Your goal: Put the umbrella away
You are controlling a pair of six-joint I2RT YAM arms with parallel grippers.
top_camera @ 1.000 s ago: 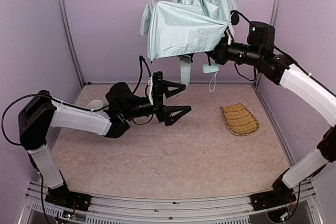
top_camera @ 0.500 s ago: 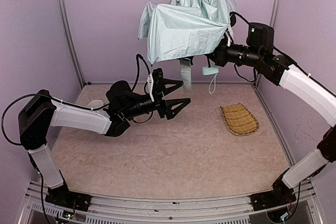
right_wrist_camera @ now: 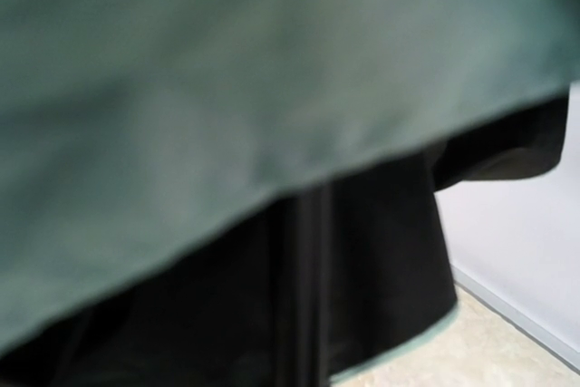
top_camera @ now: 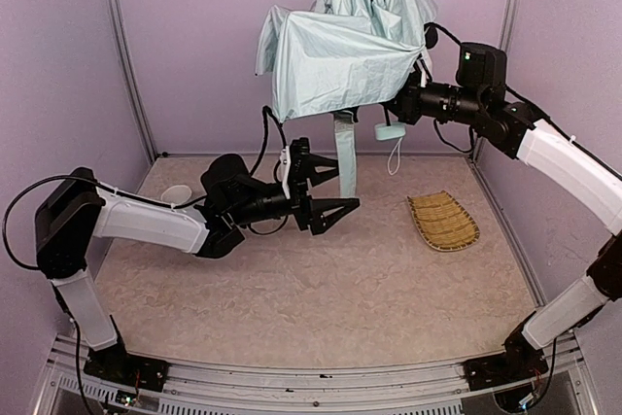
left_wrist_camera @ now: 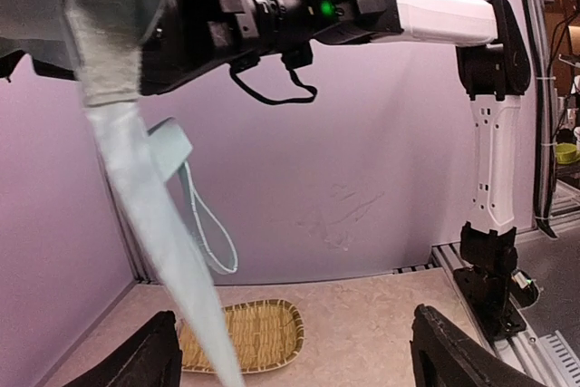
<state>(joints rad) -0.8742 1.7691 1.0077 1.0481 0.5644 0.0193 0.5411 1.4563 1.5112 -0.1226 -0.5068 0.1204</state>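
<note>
umbrella [top_camera: 335,46]: up in the air by the back wall; canopy half-collapsed and drooping; fabric strip [top_camera: 345,157] dangling below it
right gripper [top_camera: 408,104]: clamped on the umbrella under the canopy, holding it aloft
left gripper [top_camera: 346,188]: jaws wide, the dangling strip between them, not yet gripped
woven tray [top_camera: 443,222]: on the table, right side

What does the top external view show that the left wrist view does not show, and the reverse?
Only top external: the upper side of the umbrella, the pale cup, the whole left arm. Only left wrist: objects outside the cell, past the right frame post. Both: the open left pincer, the woven tray, the hanging fabric strip, the right arm.
</note>
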